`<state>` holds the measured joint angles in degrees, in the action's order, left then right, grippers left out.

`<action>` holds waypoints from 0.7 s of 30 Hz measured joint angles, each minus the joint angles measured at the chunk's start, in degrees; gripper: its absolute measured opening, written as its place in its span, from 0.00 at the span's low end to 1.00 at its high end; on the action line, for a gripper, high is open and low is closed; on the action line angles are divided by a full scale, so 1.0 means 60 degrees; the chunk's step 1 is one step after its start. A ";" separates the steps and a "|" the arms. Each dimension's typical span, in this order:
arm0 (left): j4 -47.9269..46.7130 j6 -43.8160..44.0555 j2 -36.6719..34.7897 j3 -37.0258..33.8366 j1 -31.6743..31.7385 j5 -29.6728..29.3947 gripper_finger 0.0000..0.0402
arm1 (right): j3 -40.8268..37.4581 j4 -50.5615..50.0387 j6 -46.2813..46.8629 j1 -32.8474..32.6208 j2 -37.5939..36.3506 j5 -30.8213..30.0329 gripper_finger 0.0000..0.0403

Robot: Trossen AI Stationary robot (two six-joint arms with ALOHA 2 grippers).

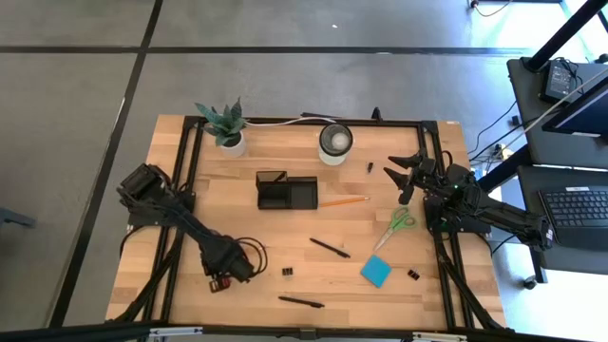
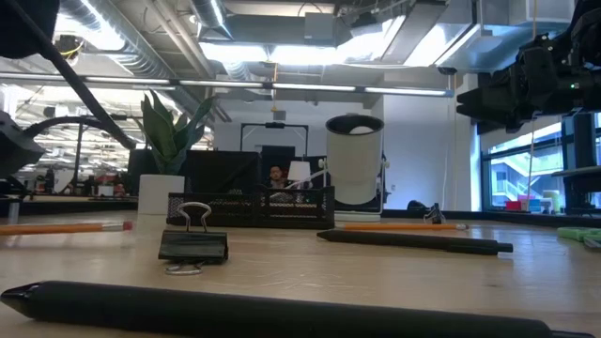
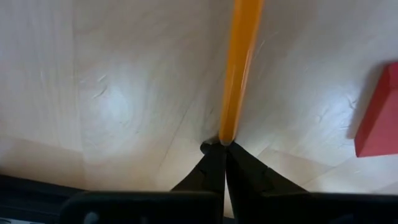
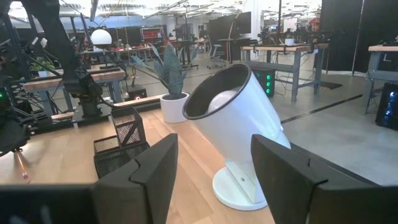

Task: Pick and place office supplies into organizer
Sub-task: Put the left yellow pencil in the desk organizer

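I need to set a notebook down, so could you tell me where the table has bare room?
Bare wood lies between the potted plant and the organizer, and left of the organizer. The front right is crowded: scissors, sticky-note pad, pens, binder clips.

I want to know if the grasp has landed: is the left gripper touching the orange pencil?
Touching. The left wrist view shows the left gripper shut, its dark fingertips pinching the near end of the orange pencil, with no gap between them on the wooden table.

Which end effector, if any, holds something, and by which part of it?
The left end effector is shut on an orange pencil, pinching one end. The right end effector is open and empty.
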<state>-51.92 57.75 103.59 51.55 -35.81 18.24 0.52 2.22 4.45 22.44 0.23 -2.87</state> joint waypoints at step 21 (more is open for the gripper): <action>0.0075 -0.1313 0.0062 -0.0080 0.1556 0.0251 0.01 | 0.0003 0.0234 0.0966 -0.0015 0.0156 0.3813 0.51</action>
<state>-51.47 49.87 103.96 51.07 -26.47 19.75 0.54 3.63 10.25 22.35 1.17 20.00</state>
